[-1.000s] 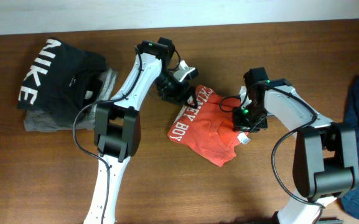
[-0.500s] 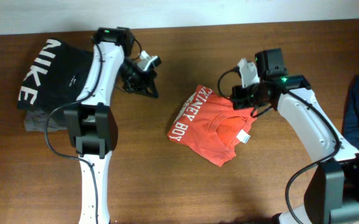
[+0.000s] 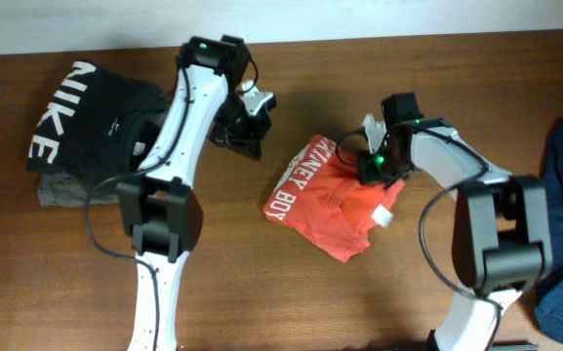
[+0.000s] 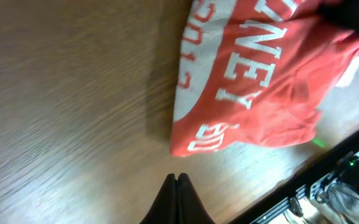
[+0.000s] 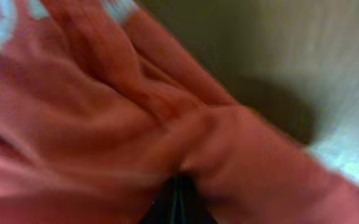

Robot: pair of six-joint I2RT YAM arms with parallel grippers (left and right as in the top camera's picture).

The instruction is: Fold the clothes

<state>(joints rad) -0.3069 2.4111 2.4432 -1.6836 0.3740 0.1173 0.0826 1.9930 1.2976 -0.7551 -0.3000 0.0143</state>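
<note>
My left claw (image 3: 250, 144) has lifted and shifted slightly left; my right claw (image 3: 371, 171) has dropped from the shirt's far corner onto the cloth. The left claw is closed on nothing and hangs over bare wood just left of the red-orange T-shirt (image 3: 330, 205); the shirt lies crumpled at mid-bench, its white lettering along the left edge. The right claw is closed too, pushed into a bunched ridge at the shirt's upper right; I cannot tell whether cloth is pinched between its tips. A grey garment (image 3: 61, 190) lies under the black one.
</note>
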